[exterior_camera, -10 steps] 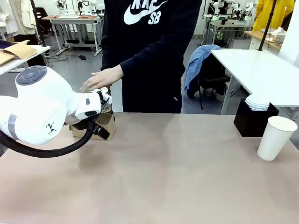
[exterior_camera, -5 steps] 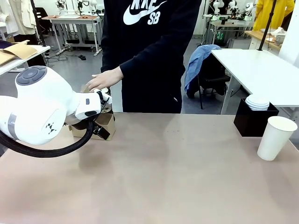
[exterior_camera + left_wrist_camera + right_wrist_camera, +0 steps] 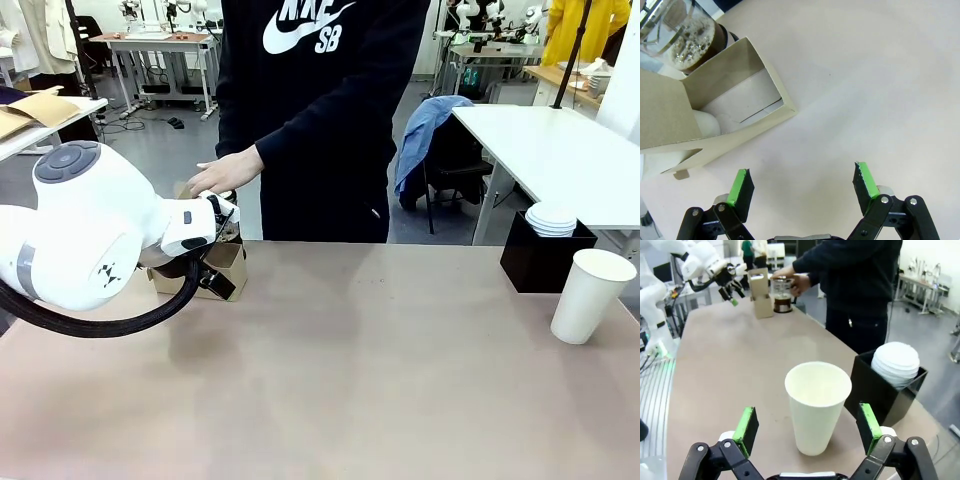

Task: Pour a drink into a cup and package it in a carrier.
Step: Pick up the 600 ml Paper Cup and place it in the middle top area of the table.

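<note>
The person's hand (image 3: 226, 171), by the jug (image 3: 782, 296), has drawn back a touch toward the body. Its fingertips, which a second ago reached out over the top of the carrier (image 3: 236, 260), now end a little short of it, so slightly more of the carrier's upright panel shows bare beside them. The person's dark top (image 3: 320, 130) has shifted very slightly to picture left, its white print moving with it
</note>
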Controlling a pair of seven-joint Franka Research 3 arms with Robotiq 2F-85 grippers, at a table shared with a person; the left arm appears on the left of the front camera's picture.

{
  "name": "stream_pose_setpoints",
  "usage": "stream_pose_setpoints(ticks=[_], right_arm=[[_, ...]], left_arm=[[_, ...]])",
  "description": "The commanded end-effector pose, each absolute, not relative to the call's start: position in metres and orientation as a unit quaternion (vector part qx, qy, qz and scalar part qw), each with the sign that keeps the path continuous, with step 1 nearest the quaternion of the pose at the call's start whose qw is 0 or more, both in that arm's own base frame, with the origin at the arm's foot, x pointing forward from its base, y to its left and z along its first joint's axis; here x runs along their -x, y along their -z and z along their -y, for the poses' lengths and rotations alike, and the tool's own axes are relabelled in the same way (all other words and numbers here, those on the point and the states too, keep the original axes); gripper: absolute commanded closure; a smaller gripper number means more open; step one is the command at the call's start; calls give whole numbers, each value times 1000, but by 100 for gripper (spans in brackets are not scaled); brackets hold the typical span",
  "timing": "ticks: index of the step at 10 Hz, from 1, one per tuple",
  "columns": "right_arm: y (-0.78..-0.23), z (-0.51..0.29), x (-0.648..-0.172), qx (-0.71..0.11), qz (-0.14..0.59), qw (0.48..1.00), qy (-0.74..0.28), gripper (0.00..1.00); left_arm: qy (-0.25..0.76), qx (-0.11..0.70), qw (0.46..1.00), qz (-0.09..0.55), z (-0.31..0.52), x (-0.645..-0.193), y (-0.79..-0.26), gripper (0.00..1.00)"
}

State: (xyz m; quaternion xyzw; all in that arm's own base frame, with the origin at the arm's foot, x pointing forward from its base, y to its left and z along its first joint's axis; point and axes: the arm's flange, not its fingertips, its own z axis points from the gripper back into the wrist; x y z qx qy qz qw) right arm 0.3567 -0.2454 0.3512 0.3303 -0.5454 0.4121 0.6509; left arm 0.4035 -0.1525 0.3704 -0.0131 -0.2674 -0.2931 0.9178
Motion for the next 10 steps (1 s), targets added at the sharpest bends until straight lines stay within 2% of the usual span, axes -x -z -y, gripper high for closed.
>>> stream_pose_setpoints(ticks=[1, 4, 5, 6, 9, 10], right_arm=[[-317, 251, -378, -359, 540, 639, -414, 0], [-284, 251, -386, -357, 556, 635, -399, 0], [-285, 245, -392, -393, 532, 644, -384, 0], [-281, 245, -381, -363, 540, 647, -398, 0], [-275, 245, -384, -371, 536, 647, -396, 0], [-272, 240, -390, -363, 560, 635, -390, 0]], left_arm=[[293, 14, 918, 267, 152, -404, -370, 0], [293, 14, 918, 267, 152, -404, -370, 0], [293, 14, 918, 267, 152, -404, -370, 0], [293, 14, 918, 267, 152, -404, -370, 0], [293, 14, 918, 267, 152, -404, -370, 0], [293, 14, 918, 267, 152, -404, -370, 0]])
